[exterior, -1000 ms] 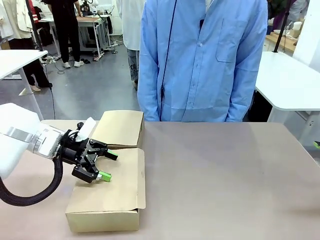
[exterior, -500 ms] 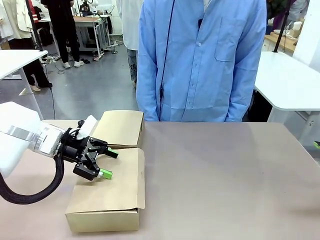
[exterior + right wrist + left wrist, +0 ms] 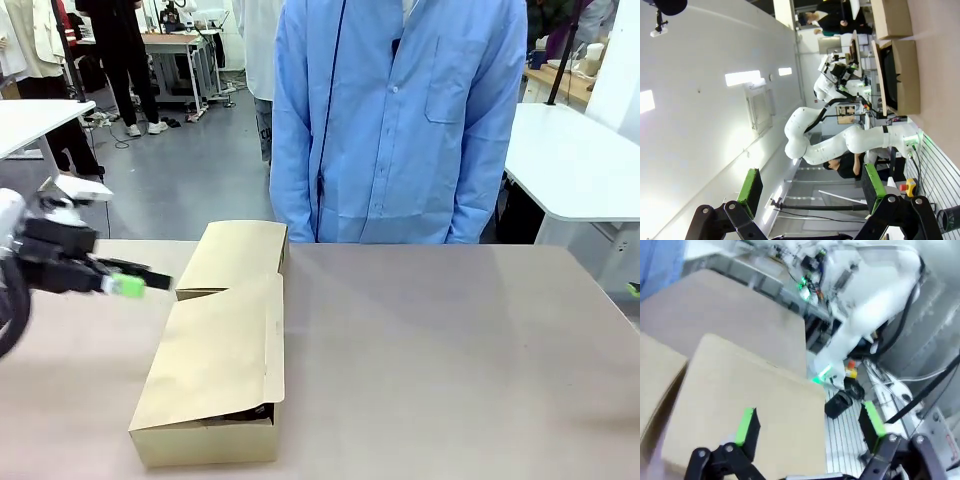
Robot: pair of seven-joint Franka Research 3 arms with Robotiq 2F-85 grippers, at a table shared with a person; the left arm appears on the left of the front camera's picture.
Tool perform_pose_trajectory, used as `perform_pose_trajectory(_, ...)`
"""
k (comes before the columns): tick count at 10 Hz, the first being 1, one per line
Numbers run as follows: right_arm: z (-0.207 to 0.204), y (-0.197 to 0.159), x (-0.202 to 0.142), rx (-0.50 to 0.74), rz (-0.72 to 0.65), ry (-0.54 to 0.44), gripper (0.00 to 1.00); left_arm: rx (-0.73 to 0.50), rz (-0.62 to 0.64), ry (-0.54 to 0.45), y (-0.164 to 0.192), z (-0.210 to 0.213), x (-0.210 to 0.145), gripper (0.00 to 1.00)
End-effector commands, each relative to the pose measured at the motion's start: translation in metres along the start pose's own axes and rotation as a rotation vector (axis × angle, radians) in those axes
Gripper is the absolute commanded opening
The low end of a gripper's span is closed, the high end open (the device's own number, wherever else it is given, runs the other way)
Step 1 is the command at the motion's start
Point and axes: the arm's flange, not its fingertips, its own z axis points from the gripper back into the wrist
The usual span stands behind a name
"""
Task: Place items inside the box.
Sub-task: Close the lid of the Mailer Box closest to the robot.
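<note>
The box [image 3: 215,375] lies on the counter [image 3: 450,350], its long axis running from the robot's side toward the person [image 3: 400,120], who stands at the far edge with no hand seen over the counter. The left pincer [image 3: 128,284] is held just off the box's far left corner, above the counter, blurred in the front view; the box lies to its right and nearer the robot. In the left wrist view the pincer [image 3: 807,422] is seen with its green pads well apart and nothing between them, the box's tan top [image 3: 740,405] beneath and beyond. The right pincer [image 3: 810,186] is likewise spread wide and empty, with the box far off [image 3: 900,75], so the left arm is judged much the nearer.

The box is plain brown cardboard. 1 flap [image 3: 240,255] is raised at the far end; the main lid is laid nearly down, a dark slit [image 3: 245,412] being left at the near end. Something dark sits inside that slit; what it is cannot be told. Packing is judged nearly done.
</note>
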Motion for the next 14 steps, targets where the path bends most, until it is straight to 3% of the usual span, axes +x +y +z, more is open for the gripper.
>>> perform_pose_trajectory(1, -0.003, 0.003, -0.006, -0.002, -0.016, 0.005, 1.00, 0.123, 0.464, -0.135, -0.013, 0.042, 0.022, 1.00)
perform_pose_trajectory(2, -0.003, 0.003, -0.006, -0.002, -0.016, 0.005, 1.00, 0.073, 0.648, -0.173, -0.002, 0.078, 0.033, 1.00)
perform_pose_trajectory(3, -0.003, 0.003, -0.006, -0.002, -0.016, 0.005, 1.00, 0.050, 0.758, -0.251, 0.011, 0.103, 0.039, 1.00)
perform_pose_trajectory(5, -0.003, 0.003, -0.006, -0.002, -0.016, 0.005, 1.00, -0.045, 0.913, -0.307, 0.039, 0.145, 0.043, 1.00)
perform_pose_trajectory(6, -0.003, 0.003, -0.006, -0.002, -0.016, 0.005, 1.00, -0.139, 0.895, -0.348, 0.066, 0.164, 0.036, 1.00)
perform_pose_trajectory(7, -0.003, 0.003, -0.006, -0.002, -0.016, 0.005, 1.00, 0.043, 0.790, -0.204, 0.025, 0.133, 0.028, 1.00)
perform_pose_trajectory(14, -0.003, 0.003, -0.006, -0.002, -0.016, 0.005, 1.00, 0.043, 0.790, -0.204, 0.025, 0.133, 0.028, 1.00)
